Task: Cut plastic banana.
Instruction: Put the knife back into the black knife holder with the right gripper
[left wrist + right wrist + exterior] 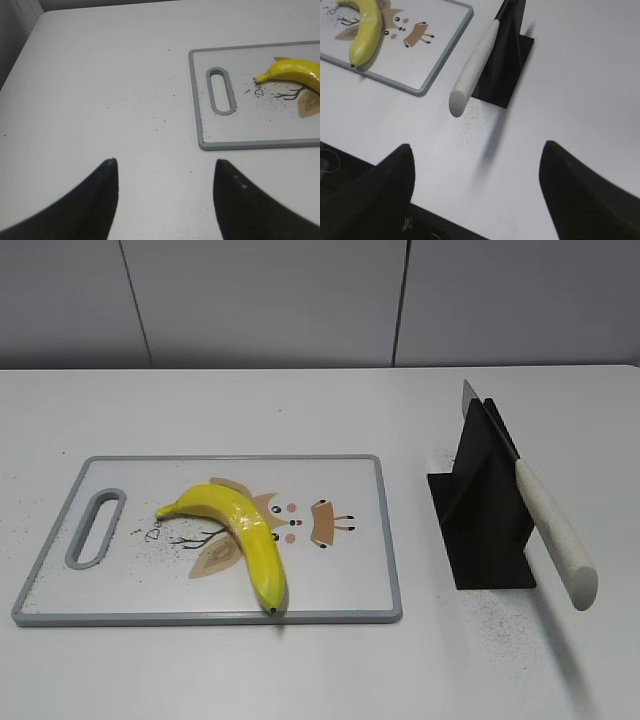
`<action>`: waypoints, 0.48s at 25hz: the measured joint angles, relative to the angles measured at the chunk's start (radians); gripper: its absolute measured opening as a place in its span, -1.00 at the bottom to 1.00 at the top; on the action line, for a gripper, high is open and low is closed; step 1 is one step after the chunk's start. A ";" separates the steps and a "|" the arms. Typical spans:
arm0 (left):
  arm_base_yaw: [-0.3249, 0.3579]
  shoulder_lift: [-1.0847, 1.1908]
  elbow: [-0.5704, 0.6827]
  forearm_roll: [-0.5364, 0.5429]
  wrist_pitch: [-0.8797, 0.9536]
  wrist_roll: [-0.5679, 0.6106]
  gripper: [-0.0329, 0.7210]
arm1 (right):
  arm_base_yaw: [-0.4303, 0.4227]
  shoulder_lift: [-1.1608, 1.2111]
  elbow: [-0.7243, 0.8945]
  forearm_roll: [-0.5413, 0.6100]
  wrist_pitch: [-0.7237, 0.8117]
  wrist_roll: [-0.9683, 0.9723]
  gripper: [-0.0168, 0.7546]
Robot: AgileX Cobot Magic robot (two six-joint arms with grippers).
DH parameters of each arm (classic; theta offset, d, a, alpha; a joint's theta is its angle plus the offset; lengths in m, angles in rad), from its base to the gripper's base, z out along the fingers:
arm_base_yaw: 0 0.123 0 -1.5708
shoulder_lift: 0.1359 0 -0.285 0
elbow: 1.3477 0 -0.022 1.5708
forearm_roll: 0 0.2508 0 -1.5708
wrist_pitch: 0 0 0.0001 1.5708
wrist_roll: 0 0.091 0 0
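A yellow plastic banana (240,535) lies on a white cutting board with a grey rim (385,540); it also shows in the left wrist view (295,72) and the right wrist view (366,30). A knife with a white handle (555,530) rests slanted in a black stand (485,510), handle end toward the front; the right wrist view shows the knife (475,67) too. My left gripper (165,167) is open and empty over bare table left of the board. My right gripper (477,152) is open and empty near the table's front edge, short of the knife handle. Neither gripper shows in the exterior view.
The board (200,100) has a slotted handle hole (221,91) at its left end and a printed deer picture (300,520). Dark specks are scattered on the white table. The table's front edge (435,215) is under my right gripper.
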 joint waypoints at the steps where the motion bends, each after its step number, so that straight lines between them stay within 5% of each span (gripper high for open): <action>1: 0.000 0.000 0.000 0.000 0.000 0.000 0.58 | 0.000 -0.041 0.018 0.000 0.009 0.000 0.56; 12: 0.000 0.000 0.000 0.000 0.000 0.000 0.57 | 0.000 -0.284 0.120 0.007 0.046 -0.001 0.56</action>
